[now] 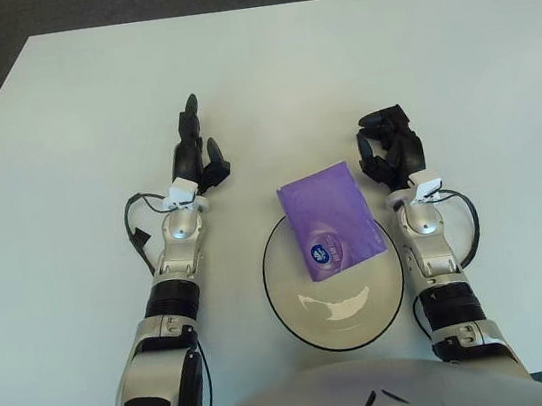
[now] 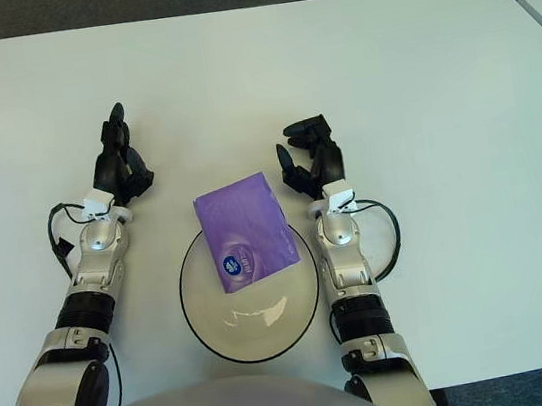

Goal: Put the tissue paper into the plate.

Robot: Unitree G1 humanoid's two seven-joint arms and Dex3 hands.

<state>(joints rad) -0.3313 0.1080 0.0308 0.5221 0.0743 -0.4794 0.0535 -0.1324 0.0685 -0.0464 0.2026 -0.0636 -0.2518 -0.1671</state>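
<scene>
Your purple tissue pack (image 1: 330, 222) lies in the plate (image 1: 296, 306), far end overhanging the rim, long axis pointing away. Your right hand (image 1: 391, 149) is nearer, fingers loosely curled, empty; left hand (image 1: 198, 158) open.

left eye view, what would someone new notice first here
The purple tissue pack stands out against the white table: it lies on the far part of the cream plate, its far end jutting past the rim. The left hand shows to its left, fingers open and empty. The right hand shows just right of the pack, open and apart from it.
</scene>
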